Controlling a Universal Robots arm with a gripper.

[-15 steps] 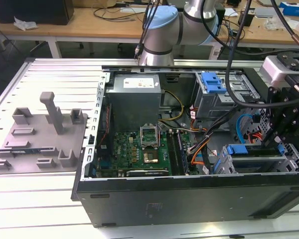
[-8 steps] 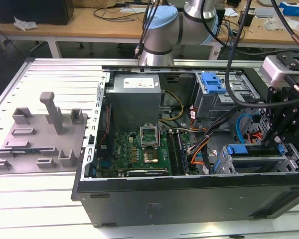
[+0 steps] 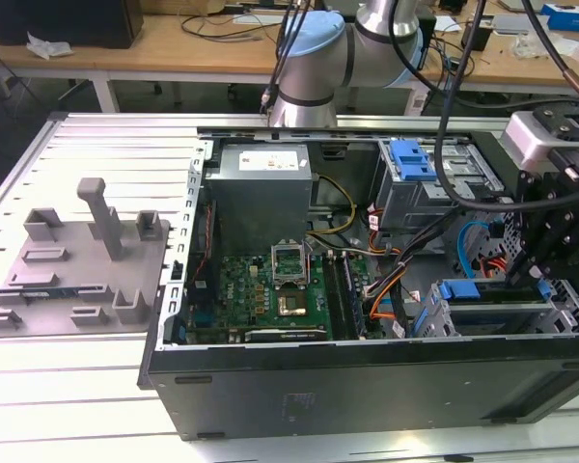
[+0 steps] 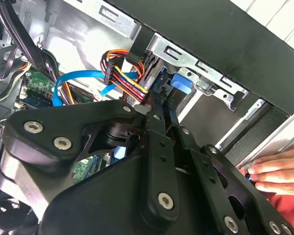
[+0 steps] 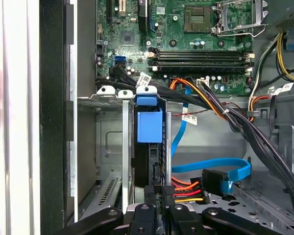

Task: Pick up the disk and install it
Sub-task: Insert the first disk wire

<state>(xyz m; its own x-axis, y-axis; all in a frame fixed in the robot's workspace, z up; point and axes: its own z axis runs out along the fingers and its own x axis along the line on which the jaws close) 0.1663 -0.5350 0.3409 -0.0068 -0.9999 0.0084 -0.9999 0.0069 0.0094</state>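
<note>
The disk [image 5: 146, 161] stands on edge in a slot of the metal drive cage [image 5: 125, 147] inside the open computer case, with the blue tab of its carrier frame [image 5: 149, 125] at its far end. In the exterior view the disk [image 3: 482, 294] lies in the cage at the case's near right corner. My gripper [image 5: 160, 190] is at the disk's near end, and its black fingers are nearly closed, most likely with something between them. The second wrist view shows the gripper [image 4: 162, 105] pointing at the blue carrier [image 4: 180, 83]. In the exterior view the gripper [image 3: 538, 270] hangs over the cage.
A person's hand [image 4: 277, 171] rests by the case edge, close to the gripper. Blue data cable [image 5: 210, 166] and orange-red power wires [image 5: 186, 188] run beside the cage. The grey power supply [image 3: 261, 188], motherboard [image 3: 270, 289] and another blue tab [image 3: 412, 159] lie farther in.
</note>
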